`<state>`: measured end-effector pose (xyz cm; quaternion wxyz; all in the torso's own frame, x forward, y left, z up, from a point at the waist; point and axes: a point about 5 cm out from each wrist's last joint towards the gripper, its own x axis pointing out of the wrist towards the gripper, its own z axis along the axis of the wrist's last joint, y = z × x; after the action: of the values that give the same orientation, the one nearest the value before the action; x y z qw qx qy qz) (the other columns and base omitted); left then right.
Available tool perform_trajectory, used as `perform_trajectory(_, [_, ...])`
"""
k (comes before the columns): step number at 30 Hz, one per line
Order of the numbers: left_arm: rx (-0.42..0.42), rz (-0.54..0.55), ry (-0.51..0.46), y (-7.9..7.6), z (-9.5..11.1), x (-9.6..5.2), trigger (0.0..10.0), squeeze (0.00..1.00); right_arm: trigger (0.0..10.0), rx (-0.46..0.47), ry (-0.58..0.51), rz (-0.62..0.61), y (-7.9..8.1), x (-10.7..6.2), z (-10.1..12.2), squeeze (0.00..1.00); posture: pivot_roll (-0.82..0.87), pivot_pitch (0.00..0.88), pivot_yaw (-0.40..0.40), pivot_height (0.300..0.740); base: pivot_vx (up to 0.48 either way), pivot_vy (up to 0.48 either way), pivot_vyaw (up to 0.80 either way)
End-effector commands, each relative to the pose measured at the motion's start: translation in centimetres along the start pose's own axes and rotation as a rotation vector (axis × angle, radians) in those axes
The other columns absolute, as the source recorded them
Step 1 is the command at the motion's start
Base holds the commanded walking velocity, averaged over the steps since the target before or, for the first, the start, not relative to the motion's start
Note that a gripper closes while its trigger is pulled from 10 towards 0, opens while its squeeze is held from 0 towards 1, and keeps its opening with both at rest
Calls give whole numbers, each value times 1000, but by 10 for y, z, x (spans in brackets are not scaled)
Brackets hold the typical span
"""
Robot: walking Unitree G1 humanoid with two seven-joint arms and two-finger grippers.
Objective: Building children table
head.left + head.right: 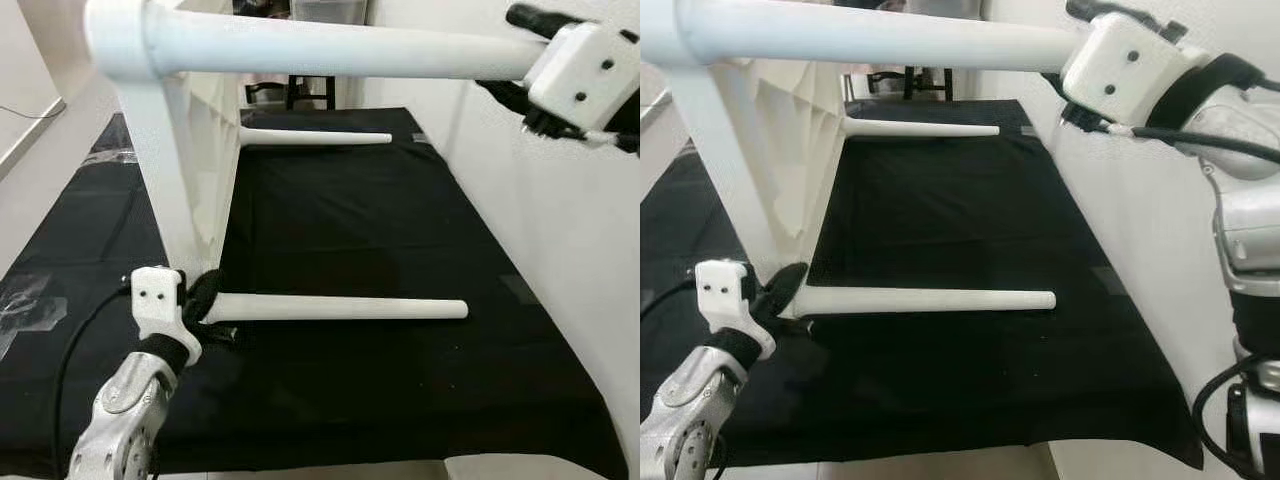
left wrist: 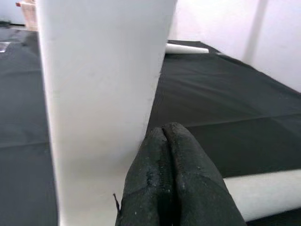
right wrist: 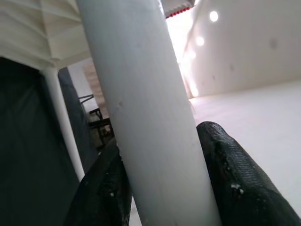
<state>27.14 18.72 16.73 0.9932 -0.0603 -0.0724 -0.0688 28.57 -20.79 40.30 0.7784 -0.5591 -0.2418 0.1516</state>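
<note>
Upper table leg [image 1: 330, 47] clamped in right gripper [image 3: 164, 188]; left gripper [image 2: 171, 183] closed beside tabletop [image 1: 200, 150].

You have the children's table [image 1: 190, 150] tipped on its side on the cloth [image 1: 400, 380], tabletop to your left, legs pointing right. The upper near leg [image 1: 330, 48] crosses overhead to your right tool [image 1: 535, 95], which clamps around it. The lower near leg [image 1: 340, 309] lies on the cloth; your left tool [image 1: 205, 300] sits at its base. The far lower leg [image 1: 315, 137] lies behind, and a wall [image 1: 560, 230] stands along your right
</note>
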Motion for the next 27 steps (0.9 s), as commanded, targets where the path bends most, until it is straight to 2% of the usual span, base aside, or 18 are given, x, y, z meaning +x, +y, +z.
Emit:
perform_trajectory(1, [-3, 36, 9, 11, -3, 0, 10000, 0, 0, 36, -27, 12, 5, 2, 3, 0, -92, 130, -71, 740, 0, 0, 0])
perform_trajectory(5, [-32, 87, 13, 27, -10, 11, 10000, 0, 0, 55, -35, 37, 10, 1, 5, 0, -102, 130, -74, 740, 0, 0, 0])
perform_trajectory(6, [-32, 87, 13, 27, -10, 11, 10000, 0, 0, 55, -35, 37, 10, 1, 5, 0, -102, 130, -74, 740, 0, 0, 0])
perform_trajectory(9, [-41, 148, 29, 44, -18, 26, 10000, 0, 0, 72, -56, 70, 13, 0, 8, 0, -118, 137, -79, 740, 0, 0, 0])
perform_trajectory(15, [-35, 173, 22, 51, -17, 37, 10000, 0, 0, 84, -73, 97, 15, -2, 10, 0, -122, 149, -82, 740, 0, 0, 0])
perform_trajectory(20, [-8, 160, -3, 56, -8, 49, 10000, 0, 0, 94, -75, 120, 17, -6, 10, 0, -126, 162, -83, 740, 0, 0, 0])
perform_trajectory(24, [-17, 91, -29, 55, 5, 66, 10000, 0, 0, 91, -79, 132, 15, -8, 11, 0, -132, 179, -81, 740, 0, 0, 0])
perform_trajectory(27, [-24, 65, -33, 54, 10, 73, 10000, 0, 0, 93, -89, 136, 15, -8, 13, 0, -137, 185, -79, 740, 0, 0, 0])
